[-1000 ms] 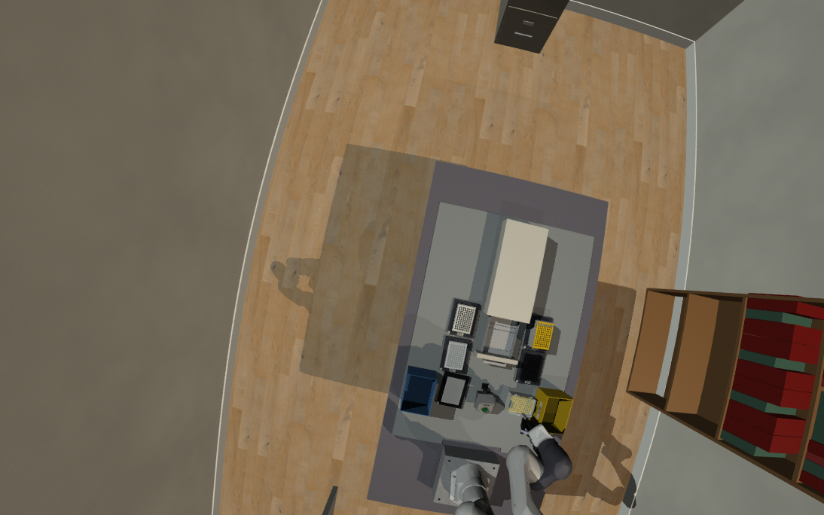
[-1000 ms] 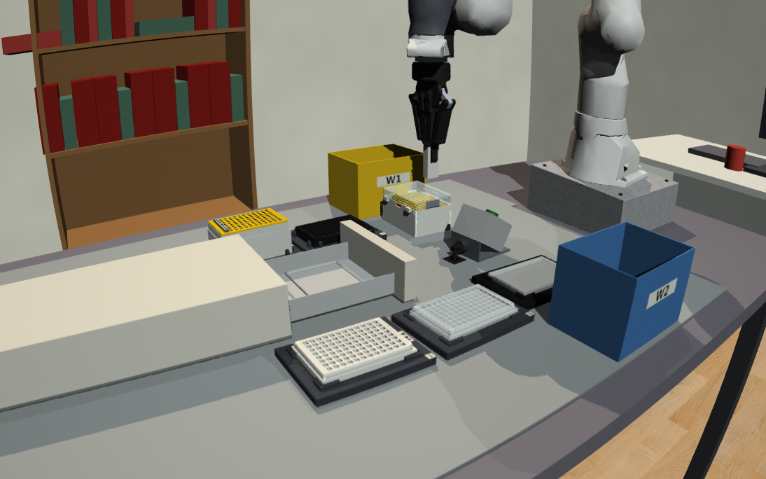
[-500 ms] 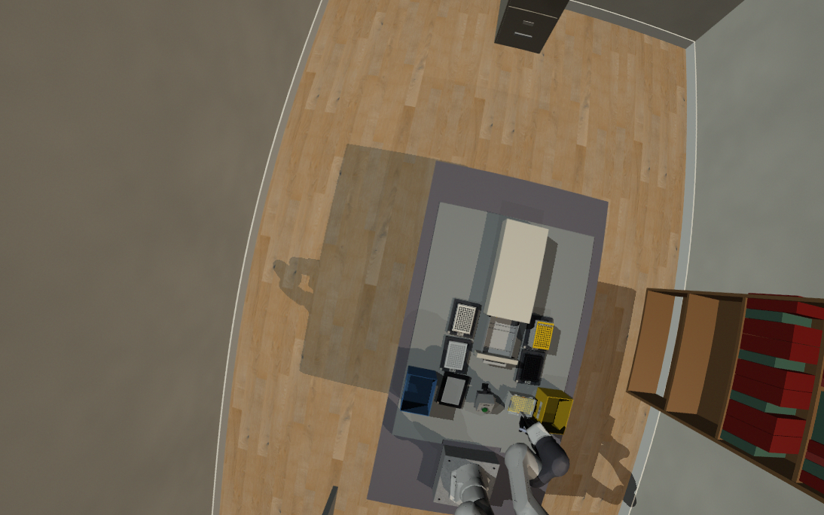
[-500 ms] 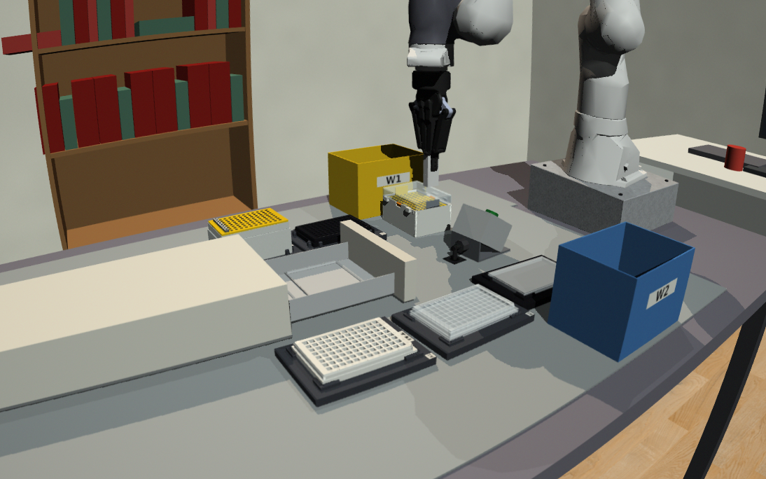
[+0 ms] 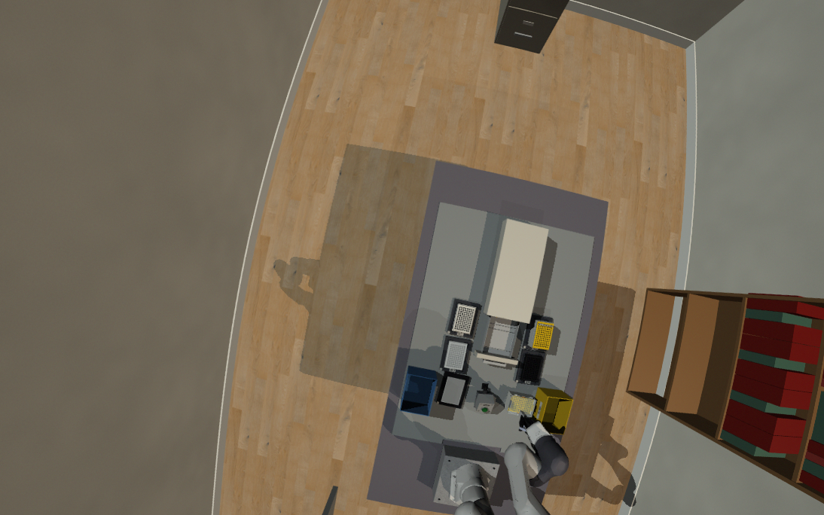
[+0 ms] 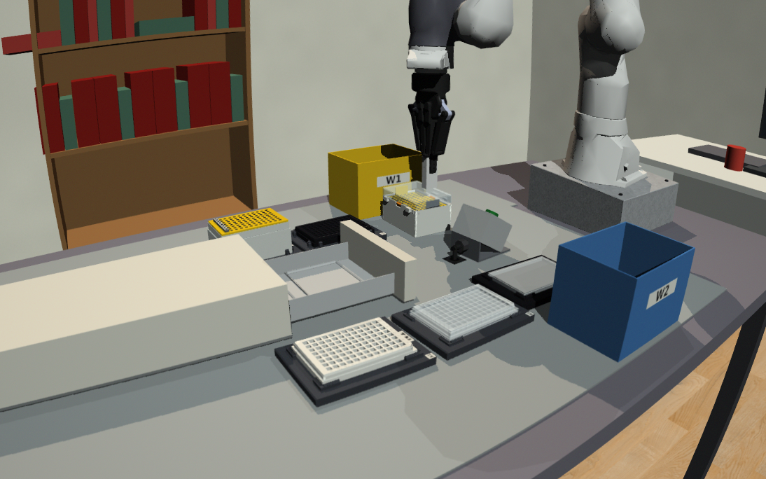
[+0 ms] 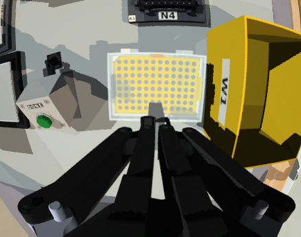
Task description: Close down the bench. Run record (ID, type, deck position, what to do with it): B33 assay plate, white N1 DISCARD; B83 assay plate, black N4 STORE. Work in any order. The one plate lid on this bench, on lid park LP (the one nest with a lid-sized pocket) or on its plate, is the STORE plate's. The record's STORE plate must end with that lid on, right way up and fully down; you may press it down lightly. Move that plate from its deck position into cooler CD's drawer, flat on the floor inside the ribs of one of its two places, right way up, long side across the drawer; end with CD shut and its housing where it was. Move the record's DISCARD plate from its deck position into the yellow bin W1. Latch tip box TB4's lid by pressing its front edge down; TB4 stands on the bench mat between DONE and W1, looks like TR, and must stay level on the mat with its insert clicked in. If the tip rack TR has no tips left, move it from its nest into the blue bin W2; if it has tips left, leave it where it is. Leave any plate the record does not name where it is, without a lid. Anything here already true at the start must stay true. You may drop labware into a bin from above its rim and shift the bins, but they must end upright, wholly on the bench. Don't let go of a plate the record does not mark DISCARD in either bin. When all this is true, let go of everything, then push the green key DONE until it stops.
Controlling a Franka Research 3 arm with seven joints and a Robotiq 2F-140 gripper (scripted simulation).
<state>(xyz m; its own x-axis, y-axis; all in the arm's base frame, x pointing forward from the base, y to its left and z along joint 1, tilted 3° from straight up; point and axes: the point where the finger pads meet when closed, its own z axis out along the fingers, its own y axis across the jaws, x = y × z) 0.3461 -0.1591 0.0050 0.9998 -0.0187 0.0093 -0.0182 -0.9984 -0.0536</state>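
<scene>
My gripper (image 5: 523,421) (image 6: 430,169) (image 7: 155,113) is shut and empty, its tips at the front edge of tip box TB4 (image 5: 521,403) (image 6: 416,220) (image 7: 159,84). TB4's clear lid lies over its yellow insert; whether it is latched or touched I cannot tell. The black plate (image 5: 531,367) (image 6: 327,228) sits in N4 without a lid. A white plate (image 5: 464,318) (image 6: 353,346) and a paler plate (image 5: 456,355) (image 6: 463,311) sit in left nests. The lid (image 5: 453,391) (image 6: 522,276) lies on LP. Tip rack TR (image 5: 542,335) (image 6: 250,220) shows a few grey tips at one end.
Cooler CD's housing (image 5: 517,269) (image 6: 117,286) stands at the back, its drawer front (image 6: 377,260) pulled out. Yellow bin W1 (image 5: 551,409) (image 6: 344,184) stands right beside TB4, the green key DONE (image 6: 491,212) (image 7: 44,121) to its left. Blue bin W2 (image 5: 418,390) (image 6: 588,291) stands far left.
</scene>
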